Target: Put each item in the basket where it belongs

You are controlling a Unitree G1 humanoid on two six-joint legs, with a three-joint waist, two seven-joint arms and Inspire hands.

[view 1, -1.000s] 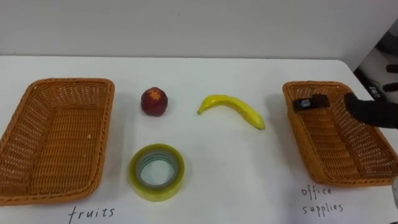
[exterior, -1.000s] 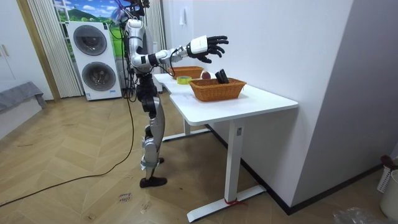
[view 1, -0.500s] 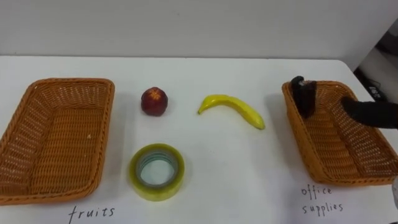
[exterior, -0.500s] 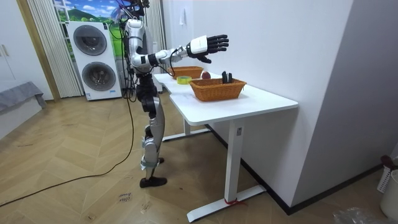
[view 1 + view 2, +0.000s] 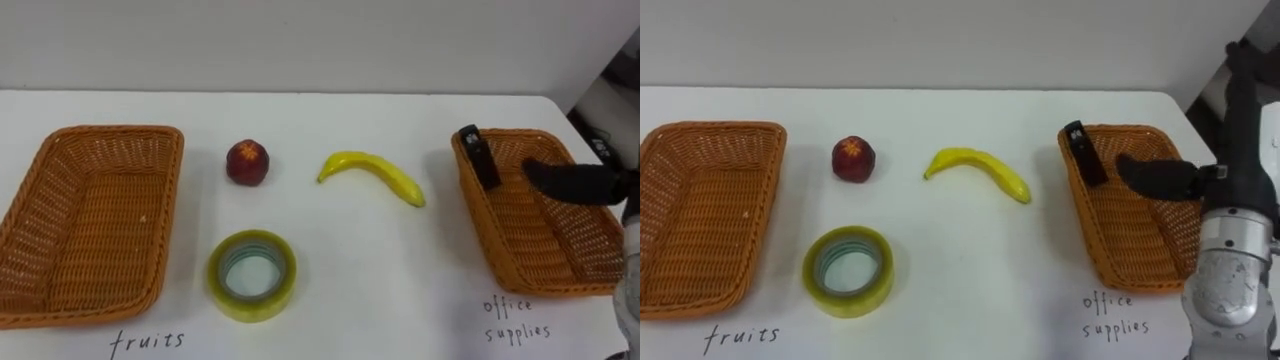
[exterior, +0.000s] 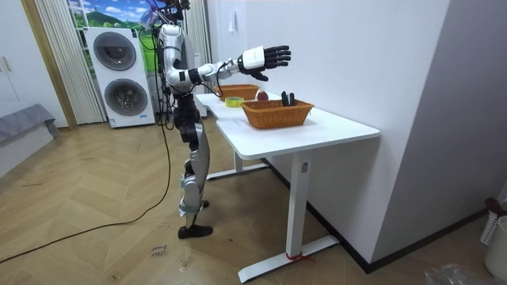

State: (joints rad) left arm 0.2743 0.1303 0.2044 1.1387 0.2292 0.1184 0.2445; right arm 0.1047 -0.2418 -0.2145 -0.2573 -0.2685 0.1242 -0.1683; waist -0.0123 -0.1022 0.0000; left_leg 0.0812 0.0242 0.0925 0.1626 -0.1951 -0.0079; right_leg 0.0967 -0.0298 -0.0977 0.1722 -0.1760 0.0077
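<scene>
A small black office item (image 5: pixel 479 156) leans tilted against the left wall of the right wicker basket (image 5: pixel 535 245), which is labelled office supplies. My right hand (image 5: pixel 572 181) hovers open over that basket, to the right of the black item and apart from it; the room view shows it (image 6: pixel 272 57) raised above the basket (image 6: pixel 276 115) with straight fingers. A red apple (image 5: pixel 247 162), a yellow banana (image 5: pixel 372 173) and a roll of clear tape (image 5: pixel 252 276) lie on the white table (image 5: pixel 400 290). The left basket (image 5: pixel 90 220), labelled fruits, holds nothing.
The table's right edge runs just past the office basket. In the room view I stand at the table's long front side, with a wall along its far side and stacked washing machines (image 6: pixel 119 75) behind me.
The black item, lying level at the basket's far left a second ago, has tipped and come to rest leaning on the left wall. My right hand has shifted slightly left over the basket.
</scene>
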